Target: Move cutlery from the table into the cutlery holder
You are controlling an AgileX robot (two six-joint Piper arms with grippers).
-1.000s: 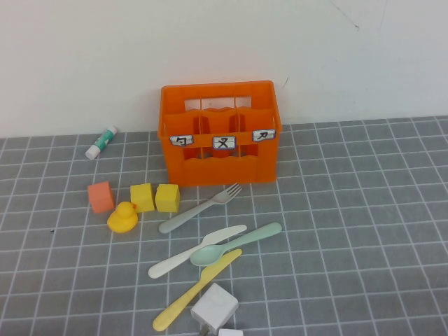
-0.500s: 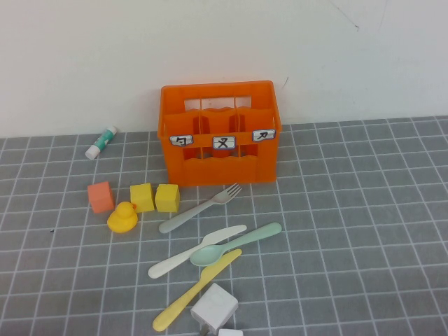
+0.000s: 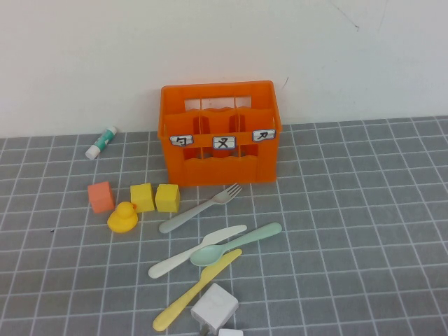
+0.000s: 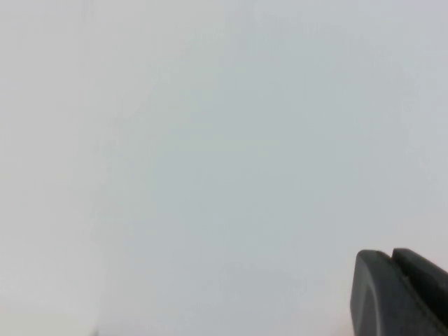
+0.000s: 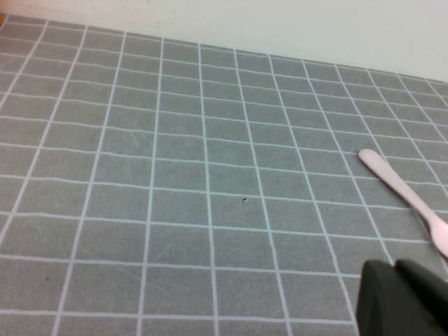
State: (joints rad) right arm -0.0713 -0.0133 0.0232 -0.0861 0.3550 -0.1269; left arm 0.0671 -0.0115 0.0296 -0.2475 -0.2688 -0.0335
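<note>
The orange cutlery holder (image 3: 220, 133) stands at the back of the grey tiled table (image 3: 364, 210), its compartments showing no cutlery. In front of it lie the grey-green fork (image 3: 199, 208), the mint-green spoon (image 3: 234, 243), the white knife (image 3: 196, 250) and the yellow knife (image 3: 196, 289), side by side; the spoon's bowl overlaps the white knife. Neither arm shows in the high view. My left gripper (image 4: 390, 255) is shut and empty, facing a blank white wall. My right gripper (image 5: 395, 264) is shut and empty above bare tiles, with one pink cutlery piece (image 5: 402, 189) lying just beyond it.
An orange cube (image 3: 101, 197), two yellow cubes (image 3: 142, 197) and a yellow rubber duck (image 3: 122, 218) sit left of the fork. A small white box (image 3: 214, 306) lies at the front edge beside the yellow knife. A glue stick (image 3: 101, 142) lies by the wall at the left.
</note>
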